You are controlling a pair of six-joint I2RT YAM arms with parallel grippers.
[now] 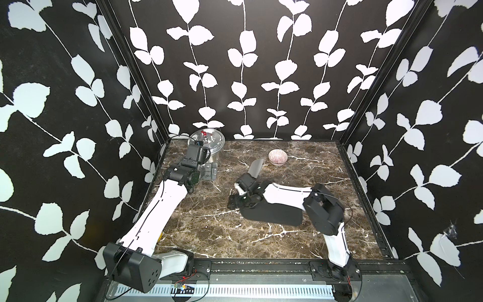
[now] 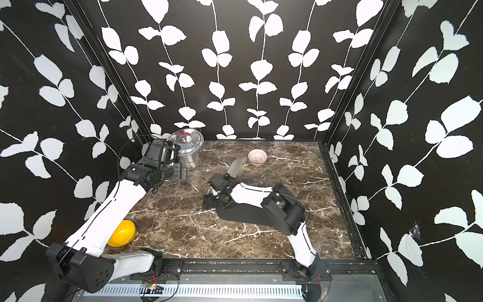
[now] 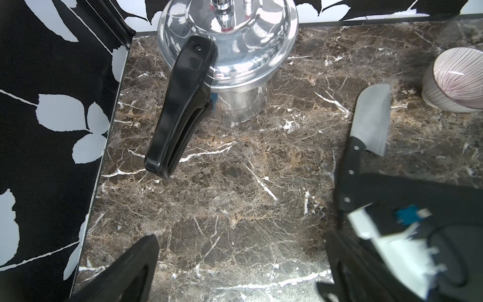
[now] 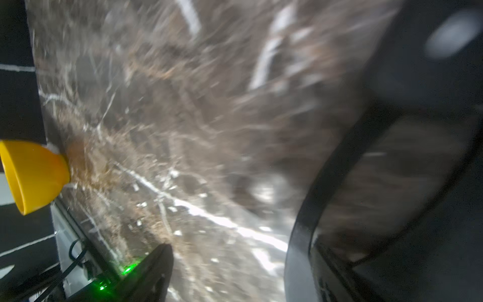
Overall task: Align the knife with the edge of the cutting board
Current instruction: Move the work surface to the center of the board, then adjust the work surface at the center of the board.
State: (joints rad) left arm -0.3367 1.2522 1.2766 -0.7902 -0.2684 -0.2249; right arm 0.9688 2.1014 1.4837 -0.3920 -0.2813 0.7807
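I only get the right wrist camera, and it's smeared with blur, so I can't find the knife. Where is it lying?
Observer: The knife lies on the table, its blade tip near the striped bowl but not touching it.
Operator: Lined up yet?
Observer: No. The cutting board lies nearer the front, and the knife sits at a steep angle to its long side.
Operator: And the other arm?
Observer: The left hand is open and empty, just in front of the steel pot in the far left corner.
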